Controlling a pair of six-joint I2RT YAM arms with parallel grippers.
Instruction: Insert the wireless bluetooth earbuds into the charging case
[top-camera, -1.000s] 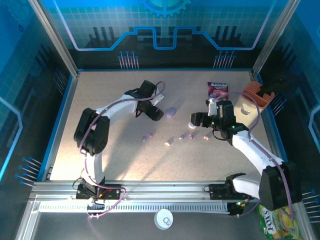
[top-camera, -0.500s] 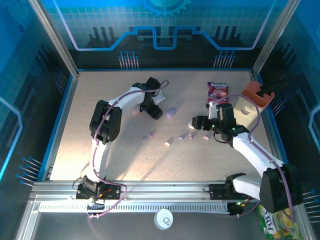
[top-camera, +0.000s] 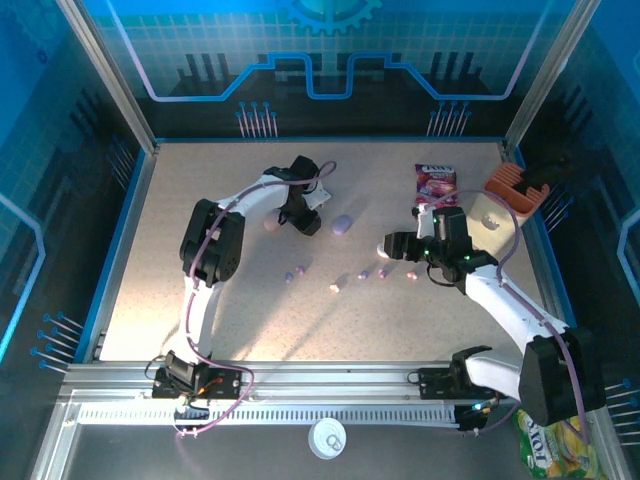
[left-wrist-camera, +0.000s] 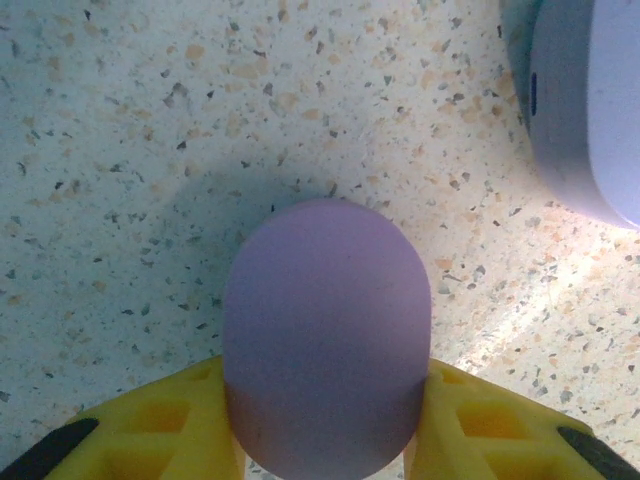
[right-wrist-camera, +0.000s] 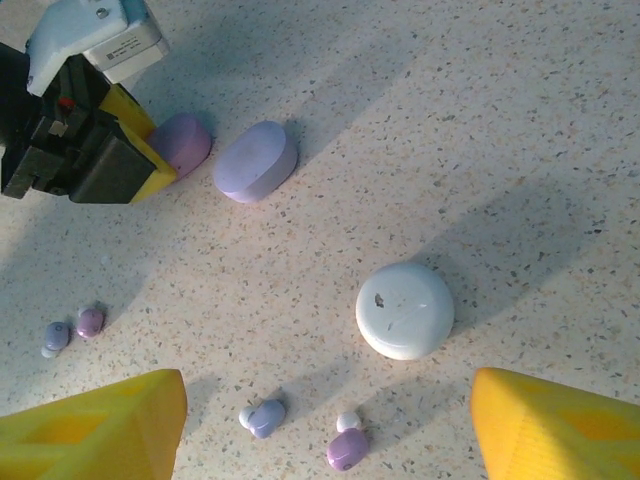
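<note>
Earbuds lie loose on the speckled counter in a scattered row between the two arms. None is in a case. In the right wrist view, two sit at the left and a purple-and-white cluster lies below the white round case.

Left gripper: clenched on the mauve case, with a yellow finger pressed against each side. The case rests on the counter. The lavender case lies just beside it, apart and untouched.

Right gripper: released, yellow fingers spread wide with nothing between them. It hovers over the white round case and the nearest earbuds.

Snack packet lies at the far right of the counter, well apart from the earbuds.
</note>
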